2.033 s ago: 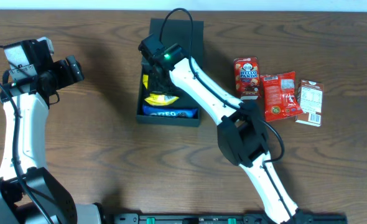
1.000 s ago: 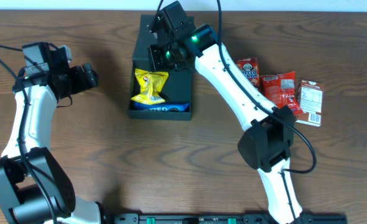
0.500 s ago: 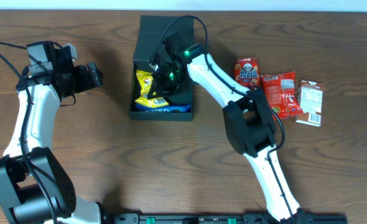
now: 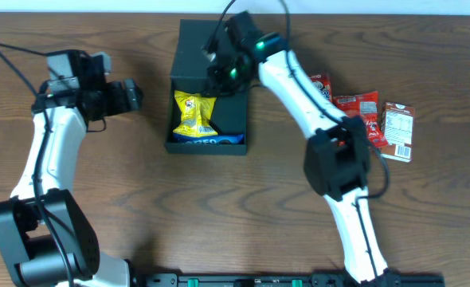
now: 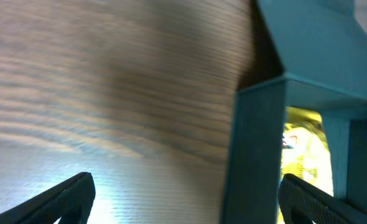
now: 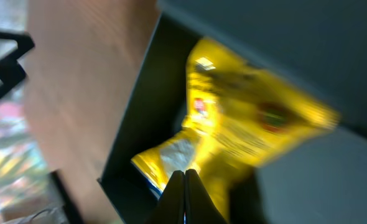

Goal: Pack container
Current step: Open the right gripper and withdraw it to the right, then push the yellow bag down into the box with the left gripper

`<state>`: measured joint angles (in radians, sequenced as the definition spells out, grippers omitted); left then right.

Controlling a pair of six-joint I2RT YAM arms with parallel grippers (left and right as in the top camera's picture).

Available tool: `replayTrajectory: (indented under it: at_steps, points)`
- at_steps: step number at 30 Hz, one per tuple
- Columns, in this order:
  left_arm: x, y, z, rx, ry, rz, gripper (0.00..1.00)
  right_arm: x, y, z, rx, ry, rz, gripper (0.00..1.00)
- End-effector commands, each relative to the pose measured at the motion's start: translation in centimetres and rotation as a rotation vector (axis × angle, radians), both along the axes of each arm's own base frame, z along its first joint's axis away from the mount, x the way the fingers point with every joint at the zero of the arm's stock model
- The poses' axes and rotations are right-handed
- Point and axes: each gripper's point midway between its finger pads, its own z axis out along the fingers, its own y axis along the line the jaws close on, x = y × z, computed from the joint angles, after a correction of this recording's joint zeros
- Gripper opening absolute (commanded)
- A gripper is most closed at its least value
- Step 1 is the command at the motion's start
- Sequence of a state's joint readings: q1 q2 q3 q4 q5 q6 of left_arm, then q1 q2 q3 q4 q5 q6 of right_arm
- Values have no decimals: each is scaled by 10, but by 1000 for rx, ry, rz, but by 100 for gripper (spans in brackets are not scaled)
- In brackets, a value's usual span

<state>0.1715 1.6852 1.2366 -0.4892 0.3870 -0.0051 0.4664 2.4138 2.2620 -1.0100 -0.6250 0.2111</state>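
Overhead, container [image 4: 179, 148]: we see the black box on the tabletop [image 4: 99, 207], left of centre, its flap lid [image 4: 193, 40] open at the far side.
Overhead, contents: a yellow packet [image 4: 193, 112] lies inside, with a blue Oreo packet [image 4: 211, 139] along the near wall.
Overhead, right end effector [image 4: 217, 76]: it hovers over the box's far right part, just beside the yellow packet.
Overhead, left end effector [image 4: 133, 94]: spread wide, near the box's left wall but apart from it.
Overhead, loose packets [image 4: 361, 112]: three lie on the tabletop, well to the right.
Left wrist, left end effector [image 5: 186, 186]: spread and holding nothing, with the container's wall [image 5: 258, 149] ahead and the yellow packet [image 5: 301, 149] beyond it.
Right wrist, right end effector [image 6: 185, 186]: pressed together, apparently on nothing, though the view is blurred. The tips point at the yellow packet [image 6: 246, 130].
Risk, right arm: we judge the pressed-together tips could snag the yellow packet and drag it over the wall, or knock the lid.
Risk, left arm: a spread finger could catch the wall and shove the box, since nothing steadies it.
Risk, lid: packets riding high could stop the flap from closing.
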Motion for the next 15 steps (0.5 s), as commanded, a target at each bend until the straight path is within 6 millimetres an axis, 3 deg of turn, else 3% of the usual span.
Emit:
replayTrajectory:
  at_steps: [1,5,9,10,14,15]
  points:
    - [4,-21,4,22,-28,-93,95,35,-63,62,-187,-244,-152,2]
    - [7,-62,10,23,-80,-239,95,46,-140,71,-356,-241,-307,2]
    - [0,-124,21,-47,-146,-445,95,44,-193,63,-406,-146,-389,2]
    - [-3,-142,26,-73,-173,-508,98,44,-216,60,-448,-127,-420,1]
    - [-6,-170,22,-32,-180,-569,48,44,-266,55,-523,-93,-493,2]
    - [-6,-172,12,25,-160,-561,20,45,-276,55,-526,-85,-509,2]
